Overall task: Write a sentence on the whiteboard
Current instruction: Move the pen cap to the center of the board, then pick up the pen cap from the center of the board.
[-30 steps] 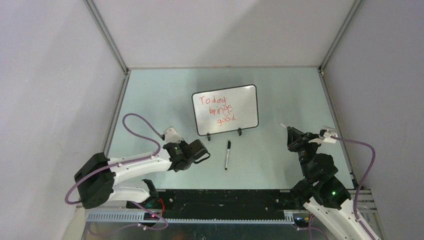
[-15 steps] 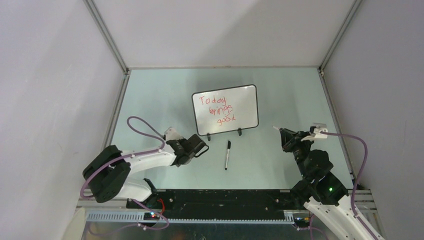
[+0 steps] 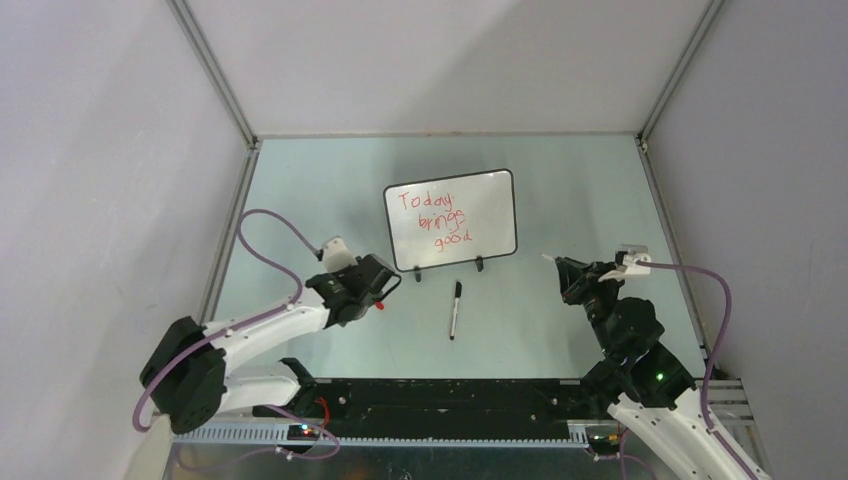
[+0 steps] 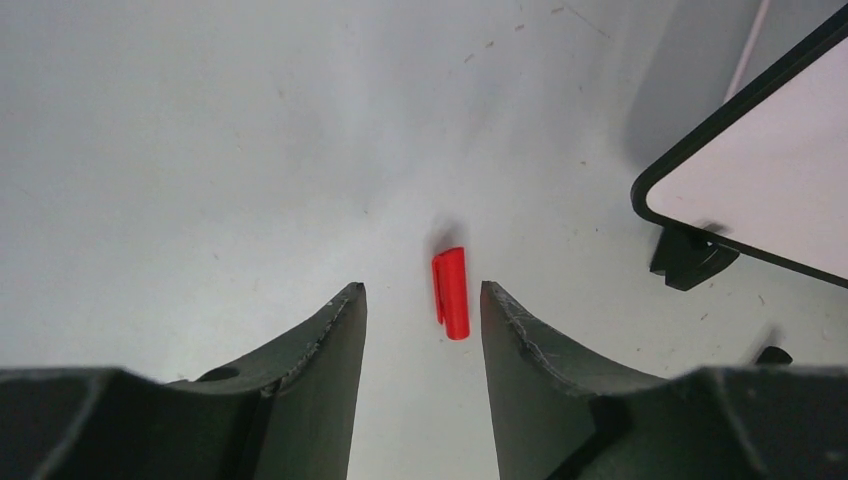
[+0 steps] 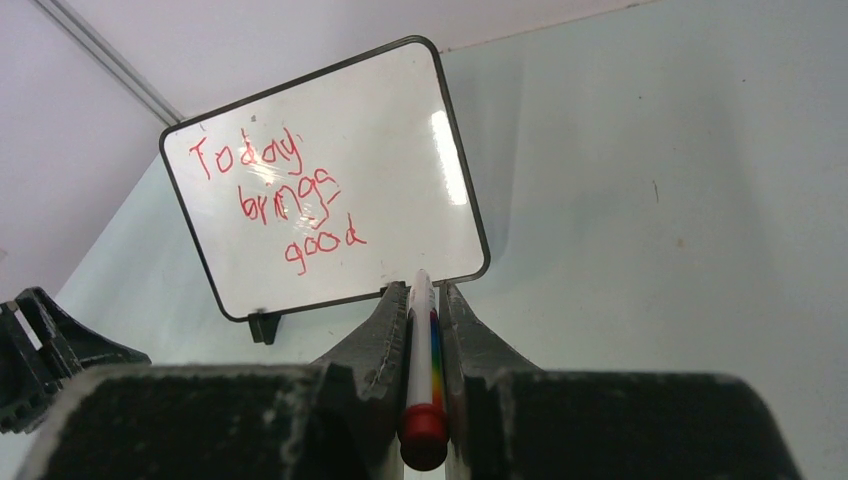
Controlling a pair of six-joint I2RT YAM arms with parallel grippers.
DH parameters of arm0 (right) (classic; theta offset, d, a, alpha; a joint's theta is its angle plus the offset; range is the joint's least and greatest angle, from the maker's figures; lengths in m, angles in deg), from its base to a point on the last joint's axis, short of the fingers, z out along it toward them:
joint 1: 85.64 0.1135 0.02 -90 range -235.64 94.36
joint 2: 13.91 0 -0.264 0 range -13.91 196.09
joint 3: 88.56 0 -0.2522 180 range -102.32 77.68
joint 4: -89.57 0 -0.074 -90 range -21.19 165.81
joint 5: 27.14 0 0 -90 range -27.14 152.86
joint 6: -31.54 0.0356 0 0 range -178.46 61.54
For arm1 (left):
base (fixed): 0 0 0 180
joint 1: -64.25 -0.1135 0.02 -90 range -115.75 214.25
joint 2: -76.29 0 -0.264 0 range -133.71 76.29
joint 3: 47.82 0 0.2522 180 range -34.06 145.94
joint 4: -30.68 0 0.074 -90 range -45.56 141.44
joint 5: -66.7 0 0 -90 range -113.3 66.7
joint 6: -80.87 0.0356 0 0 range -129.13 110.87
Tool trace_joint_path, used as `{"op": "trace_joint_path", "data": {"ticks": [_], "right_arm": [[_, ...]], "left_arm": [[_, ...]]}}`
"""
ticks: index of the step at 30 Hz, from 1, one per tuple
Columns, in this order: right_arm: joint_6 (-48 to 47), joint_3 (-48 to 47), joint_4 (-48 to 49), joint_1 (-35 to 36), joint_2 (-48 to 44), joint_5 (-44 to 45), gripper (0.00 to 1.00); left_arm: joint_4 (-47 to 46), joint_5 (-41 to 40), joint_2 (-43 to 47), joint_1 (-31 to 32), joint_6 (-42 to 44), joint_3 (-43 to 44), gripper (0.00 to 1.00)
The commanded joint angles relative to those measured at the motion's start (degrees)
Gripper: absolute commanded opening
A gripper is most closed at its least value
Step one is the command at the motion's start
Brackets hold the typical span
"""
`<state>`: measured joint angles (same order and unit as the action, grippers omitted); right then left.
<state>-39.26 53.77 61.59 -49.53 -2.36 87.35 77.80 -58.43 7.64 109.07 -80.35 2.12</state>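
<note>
The whiteboard (image 3: pixel 490 205) stands on its two black feet mid-table, and the sentence (image 3: pixel 437 221) on it reads "Today brings good" in red, in three lines. My right gripper (image 3: pixel 563 272) hovers to the board's right, shut on a white marker (image 5: pixel 421 345) with a red end, whose tip points toward the whiteboard (image 5: pixel 400 150) and the sentence (image 5: pixel 275 200). My left gripper (image 4: pixel 422 295) is open above the table, left of the board's corner (image 4: pixel 780 190). A small red cap (image 4: pixel 451 292) lies on the table just ahead of its fingertips, touching neither.
A black marker (image 3: pixel 455 308) lies on the table in front of the board, between the two arms. The board's black foot (image 4: pixel 690 258) is to the right of my left gripper. Grey walls enclose the table on three sides.
My left gripper has opened and moved slightly to the left, and the red cap now lies free on the table. My right gripper shifted slightly left, still holding the marker.
</note>
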Motion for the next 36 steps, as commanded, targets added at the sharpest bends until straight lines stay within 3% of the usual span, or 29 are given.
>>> {"op": "trace_joint_path", "data": {"ticks": [1,6,14,30,36], "right_arm": [[-1.04,-1.85,2.67,-0.17,0.81,-1.23,0.00],[-1.14,-1.77,2.78,-0.17,0.81,-1.11,0.00],[-1.19,-1.68,2.78,-0.10,0.60,-1.09,0.00],[-1.32,-1.46,2.79,-0.14,-0.07,-1.62,0.00],[-1.24,-1.34,2.23,-0.16,-0.90,-1.29,0.00]], "left_arm": [[1.76,2.52,3.28,-4.11,12.18,0.43,0.51],[5.11,6.12,0.60,-7.02,8.94,2.32,0.50],[9.66,10.44,-11.91,-7.19,6.38,11.85,0.47],[0.92,12.72,-12.33,-7.60,1.60,7.37,0.46],[-0.09,13.29,-15.12,-8.72,1.10,7.13,0.37]]}}
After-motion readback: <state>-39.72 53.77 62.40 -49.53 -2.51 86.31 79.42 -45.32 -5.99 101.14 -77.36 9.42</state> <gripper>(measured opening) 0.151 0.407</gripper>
